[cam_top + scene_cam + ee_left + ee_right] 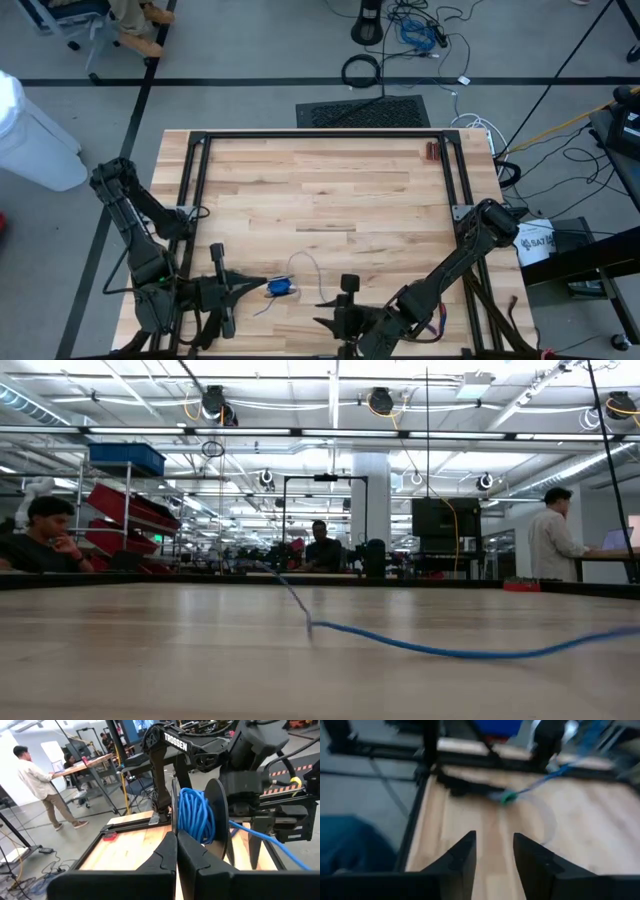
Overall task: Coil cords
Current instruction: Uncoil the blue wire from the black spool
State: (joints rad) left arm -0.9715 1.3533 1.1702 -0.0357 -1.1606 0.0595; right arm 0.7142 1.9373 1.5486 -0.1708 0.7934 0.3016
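Observation:
A blue cord is partly wound between the two black discs of a small spool (196,815), (281,288), held above the table's near edge. My left gripper (176,851), (255,287) is shut on the spool. The loose cord (305,262) loops over the wood and lies along the table (450,651). Its greenish plug end (508,797) rests on the boards. My right gripper (493,851), (325,320) hovers open just right of the spool, with nothing between its fingers. My left gripper pinches the rim of the spool's far black disc between its two shut fingers. The fingers lie level and come from the table's left. The spool stands on edge, lifted clear of the table, and the loose cord trails from it down to the wood.
A black metal frame (320,135) runs round the wooden table top. A small reddish object (432,151) lies at the far right corner. The middle and far parts of the top are bare wood. People sit and stand in the room beyond the table.

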